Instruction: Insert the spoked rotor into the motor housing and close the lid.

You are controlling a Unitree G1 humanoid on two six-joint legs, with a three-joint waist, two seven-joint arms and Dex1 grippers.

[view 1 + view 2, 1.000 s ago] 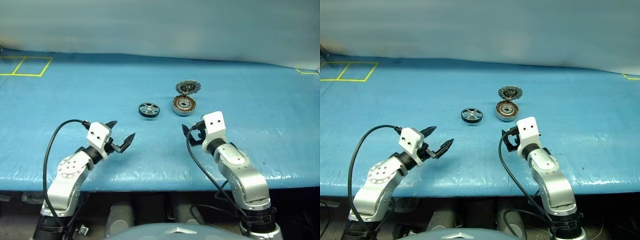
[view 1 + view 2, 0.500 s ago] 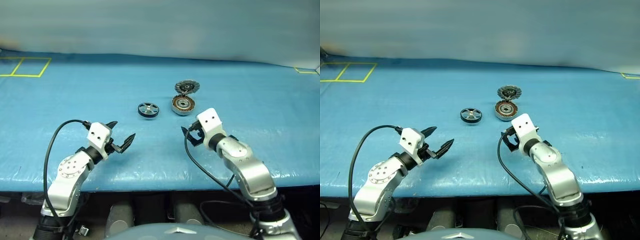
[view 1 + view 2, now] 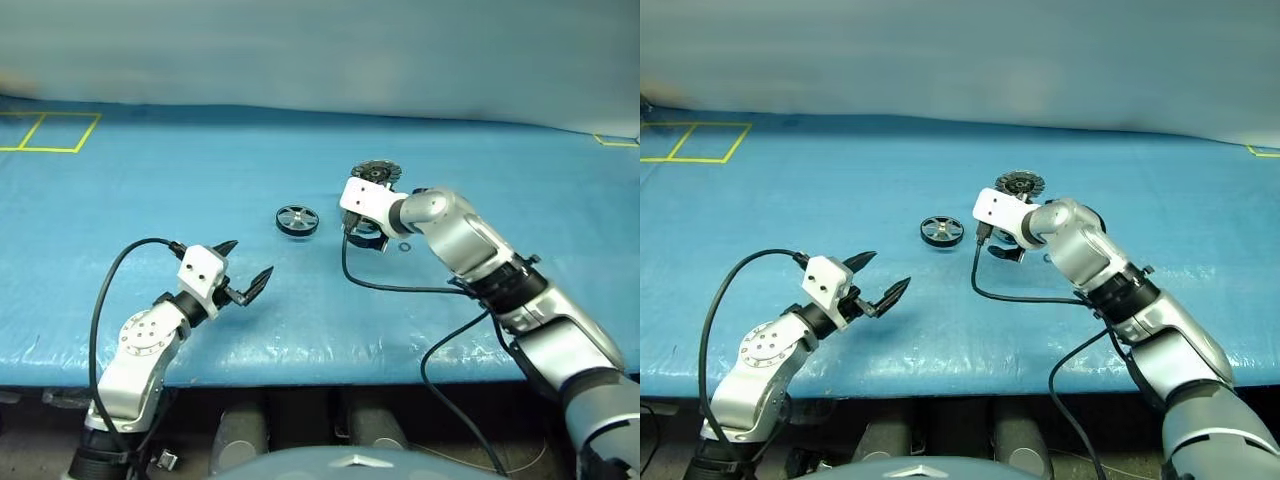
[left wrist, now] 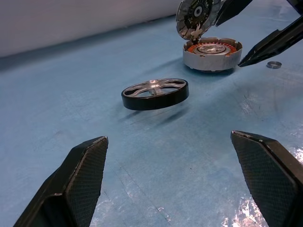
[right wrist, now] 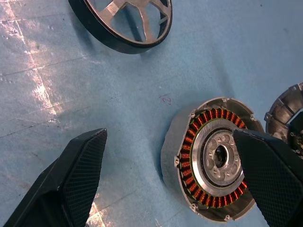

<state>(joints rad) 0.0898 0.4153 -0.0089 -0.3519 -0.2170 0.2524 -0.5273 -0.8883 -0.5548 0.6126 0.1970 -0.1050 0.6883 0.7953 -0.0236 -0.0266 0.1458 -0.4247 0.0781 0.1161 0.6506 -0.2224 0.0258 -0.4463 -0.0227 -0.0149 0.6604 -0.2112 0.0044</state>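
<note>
The spoked rotor (image 3: 297,220) lies flat on the blue table, its black rim and silvery spokes plain in the left wrist view (image 4: 155,93). To its right the motor housing (image 5: 215,158) sits open, showing copper windings and a central bearing. Its toothed lid (image 3: 375,172) stands up behind it on the hinge. My right gripper (image 3: 365,236) hangs open just above the housing, one finger (image 5: 270,165) over the cup's edge and the other (image 5: 71,184) over the table in front of the cup. Nearer the table's front, my left gripper (image 3: 247,260) is open and empty, pointing toward the rotor.
A small metal ring (image 3: 403,246) lies on the table just right of the housing. Yellow tape marks (image 3: 50,135) sit at the far left and another (image 3: 615,143) at the far right. The right arm's black cable (image 3: 400,288) hangs above the table's front part.
My right arm has swung forward and to the left, and its wrist has rolled, bringing the open gripper from the table's front to just above the housing. The left arm has stayed put.
</note>
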